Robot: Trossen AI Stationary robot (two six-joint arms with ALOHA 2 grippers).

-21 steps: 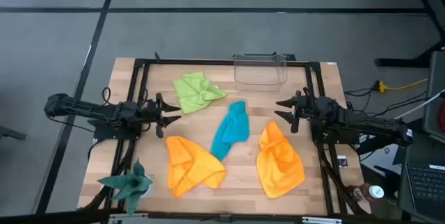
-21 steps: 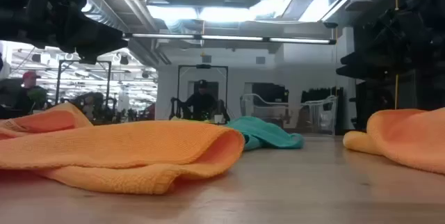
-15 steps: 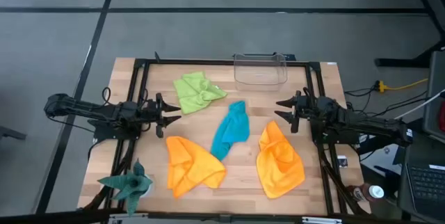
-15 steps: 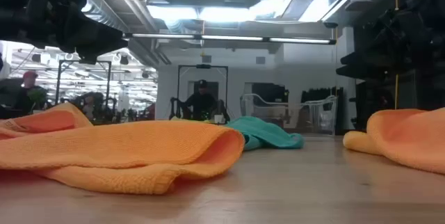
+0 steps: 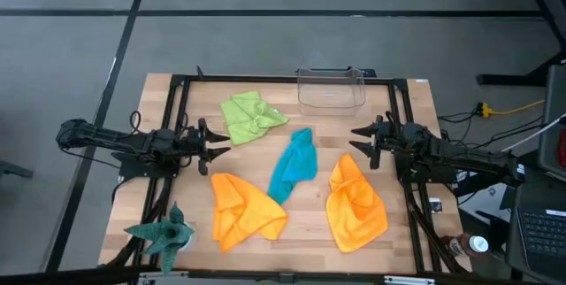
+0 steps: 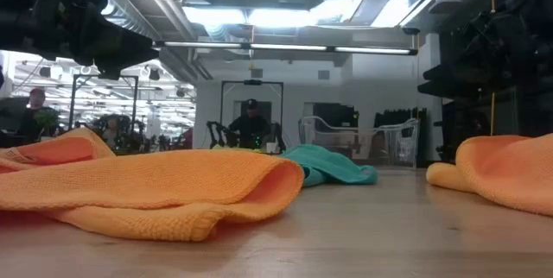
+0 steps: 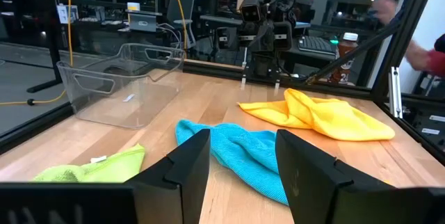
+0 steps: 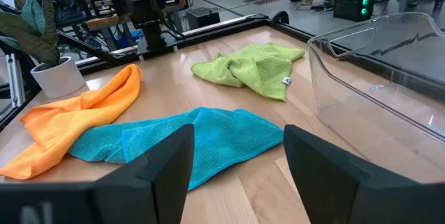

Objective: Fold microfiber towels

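You are looking at a wooden counter (image 5: 301,223) edged by a black frame, standing on a grey floor in an open workshop; the low view shows ceiling lights and a seated person (image 6: 251,124) far beyond the counter.

Four crumpled, unfolded microfiber towels lie on the counter:
- The lime green towel (image 5: 251,116) lies at the far side, left of centre.
- The teal blue towel (image 5: 294,165) lies at the centre, stretched from far to near.
- The left orange towel (image 5: 244,210) lies at the near side; the near end of the teal blue towel touches it.
- The right orange towel (image 5: 355,204) lies at the near side, right of centre, just beside the teal blue towel.

A clear plastic bin (image 5: 331,88) stands at the far edge, right of the lime green towel. A dark green spiky plant figure (image 5: 163,231) in a pale pot stands at the near left corner.

The left tool (image 5: 218,146) sits over the left edge of the counter, pointing right toward the towels. In the left wrist view its fingers (image 7: 186,168) stand apart with nothing between them.

The right tool (image 5: 357,142) sits over the right edge, pointing left, near the far tip of the right orange towel. In the right wrist view its fingers (image 8: 167,161) stand apart and hold nothing.

Neither tool touches a towel.
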